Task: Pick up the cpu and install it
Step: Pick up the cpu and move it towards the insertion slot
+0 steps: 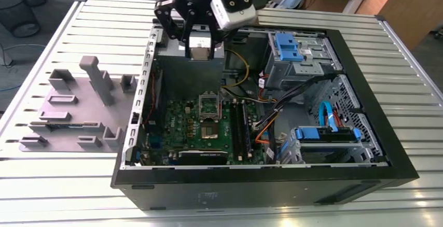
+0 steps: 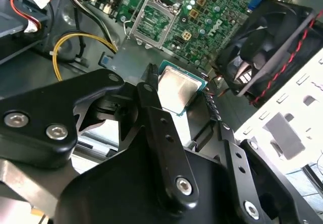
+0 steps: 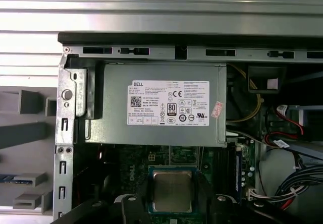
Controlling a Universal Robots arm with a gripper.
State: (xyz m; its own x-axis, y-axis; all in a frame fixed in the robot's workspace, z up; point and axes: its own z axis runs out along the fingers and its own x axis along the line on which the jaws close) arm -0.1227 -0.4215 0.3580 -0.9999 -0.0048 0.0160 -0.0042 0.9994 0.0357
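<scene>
the pc case lies open on a slatted metal table, its dark walls forming a raised rim all round. inside, drive cages and bundled cables crowd the exterior view's right, while the motherboard on the exterior view's left half lies open from above. its socket is bare, with the metal frame around it lifted. a black fan stands against the case wall close by the arm, and a yellow cable loops on the other side. grey holder blocks stand outside the case at the exterior view's left.

the gripper hangs above the case's far end, over the grey power supply and well apart from the socket. its two black fingers are closed on the cpu, one pressing each opposite edge, so the chip sits right between the fingertips, clear of everything below.

the cpu lies flat, its pale metal top turned up toward both wrist cameras. in the first wrist view its edges run square with the power supply's edges. it is square, so it shows no long axis.
</scene>
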